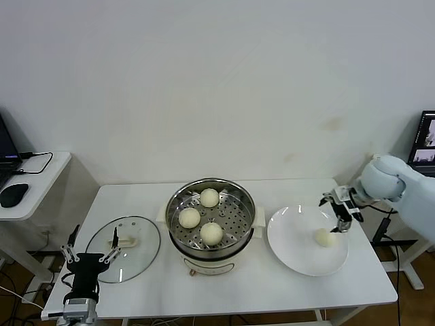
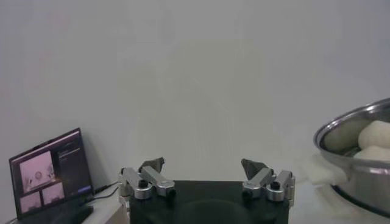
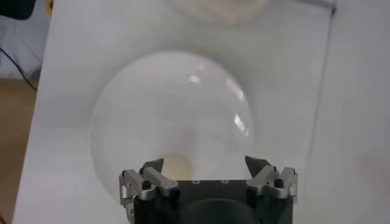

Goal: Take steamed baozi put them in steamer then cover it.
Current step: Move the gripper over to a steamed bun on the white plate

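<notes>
Three baozi (image 1: 210, 197) (image 1: 189, 218) (image 1: 211, 233) lie in the steel steamer (image 1: 234, 191) at the table's middle. A fourth baozi (image 1: 325, 238) lies on the white plate (image 1: 296, 244) at the right. My right gripper (image 1: 342, 216) is open, just above and behind that baozi; in the right wrist view the baozi (image 3: 177, 165) shows between the fingertips, near one side, on the plate (image 3: 170, 103). The glass cover (image 1: 139, 238) lies flat on the table at the left. My left gripper (image 1: 88, 255) is open and empty at the table's front left corner, beside the cover.
A side desk (image 1: 41, 183) with a mouse and laptop stands to the left. In the left wrist view a laptop screen (image 2: 52, 176) and the steamer rim (image 2: 350, 125) with baozi show. A monitor (image 1: 425, 139) is at the far right.
</notes>
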Action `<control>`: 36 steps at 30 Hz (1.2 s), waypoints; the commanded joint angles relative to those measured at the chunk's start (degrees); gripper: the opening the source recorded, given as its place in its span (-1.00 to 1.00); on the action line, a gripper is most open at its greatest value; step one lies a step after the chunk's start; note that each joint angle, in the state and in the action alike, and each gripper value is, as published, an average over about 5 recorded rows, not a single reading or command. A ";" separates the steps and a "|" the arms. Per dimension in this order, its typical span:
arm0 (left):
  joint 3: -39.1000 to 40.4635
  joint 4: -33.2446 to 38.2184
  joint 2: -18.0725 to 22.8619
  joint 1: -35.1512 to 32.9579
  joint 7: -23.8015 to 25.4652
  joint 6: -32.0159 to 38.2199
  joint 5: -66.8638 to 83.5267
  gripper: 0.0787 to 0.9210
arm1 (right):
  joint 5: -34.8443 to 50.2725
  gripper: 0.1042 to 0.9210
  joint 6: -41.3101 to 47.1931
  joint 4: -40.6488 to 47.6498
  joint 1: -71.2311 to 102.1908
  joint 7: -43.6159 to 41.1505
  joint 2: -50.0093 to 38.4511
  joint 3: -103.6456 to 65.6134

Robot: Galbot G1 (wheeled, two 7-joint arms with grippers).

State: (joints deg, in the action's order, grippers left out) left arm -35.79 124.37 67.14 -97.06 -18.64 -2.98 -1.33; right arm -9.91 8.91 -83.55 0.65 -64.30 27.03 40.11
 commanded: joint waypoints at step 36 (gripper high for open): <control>-0.61 -1.31 0.11 0.11 0.14 -0.08 -0.16 0.77 | -11.97 0.49 -2.38 18.31 16.10 5.33 13.26 -14.29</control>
State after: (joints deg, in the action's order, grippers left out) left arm -36.44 123.00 67.23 -96.94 -18.48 -3.06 -1.48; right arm -20.98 6.42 -66.20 16.17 -59.04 39.39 26.29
